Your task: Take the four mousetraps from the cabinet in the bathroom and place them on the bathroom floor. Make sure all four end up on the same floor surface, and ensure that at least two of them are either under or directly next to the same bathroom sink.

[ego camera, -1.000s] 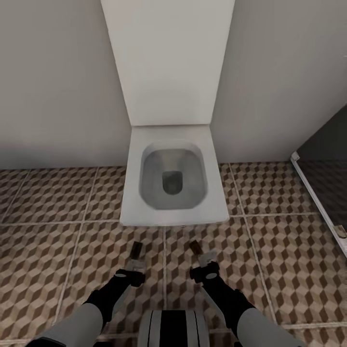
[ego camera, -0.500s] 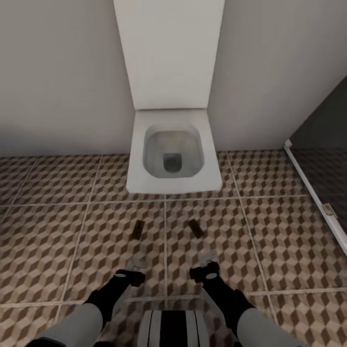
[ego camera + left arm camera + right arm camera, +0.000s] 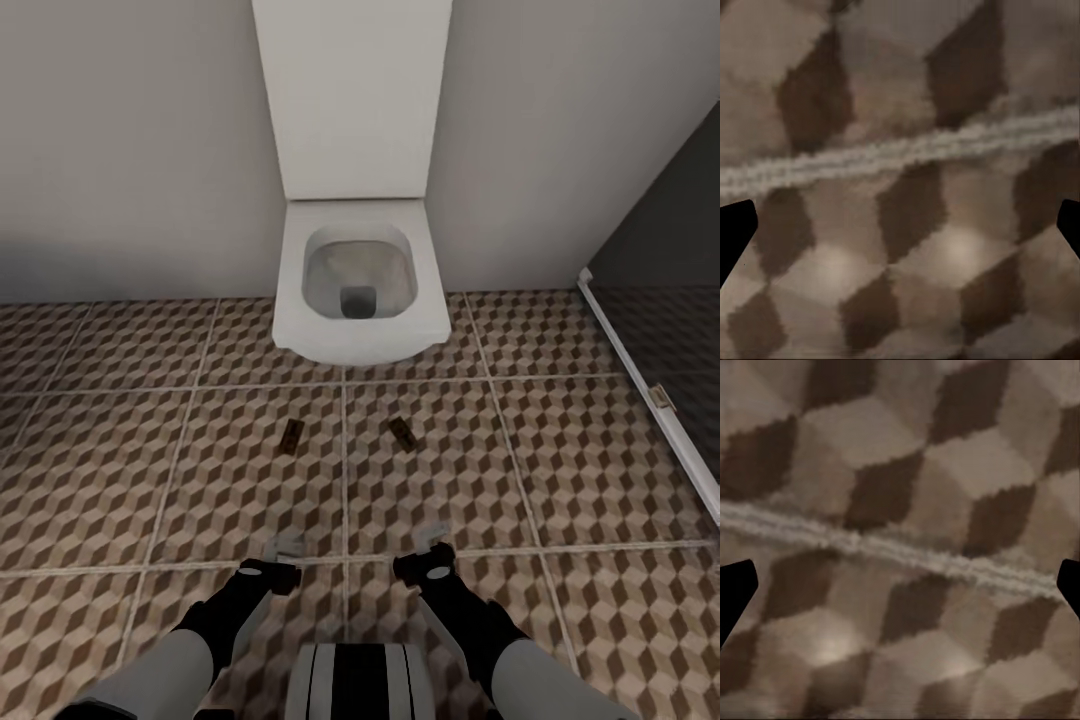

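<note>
Ahead of me stands a white square-bowled toilet (image 3: 360, 285) with its lid raised against the pale grey wall (image 3: 130, 150). To my right a dark shower enclosure with a pale frame rail (image 3: 640, 395) cuts diagonally across the corner. Nothing lies between my arms and the toilet except the tiles and two mousetraps.

Two small flat dark brown mousetraps rest on the brown, beige and white cube-patterned bathroom floor (image 3: 120, 450), in front of the toilet bowl and well apart from it. The left mousetrap (image 3: 291, 435) sits just left of the central grout line, its long axis running nearly straight toward the toilet with a slight lean. The right mousetrap (image 3: 401, 432) sits just right of that line, its long axis angled so the far end tips toward the left. The two lie apart, neither touching the other.

Both are too small for me to make out wire parts or which end is which.

My left gripper (image 3: 283, 549) and right gripper (image 3: 433, 540) hang low over the tiles, near the traps' side of a cross grout line, holding nothing. In each wrist view I see dark fingertips (image 3: 735, 232) (image 3: 735, 592) at opposite edges of the picture, spread wide over bare tile and a grout line.
</note>
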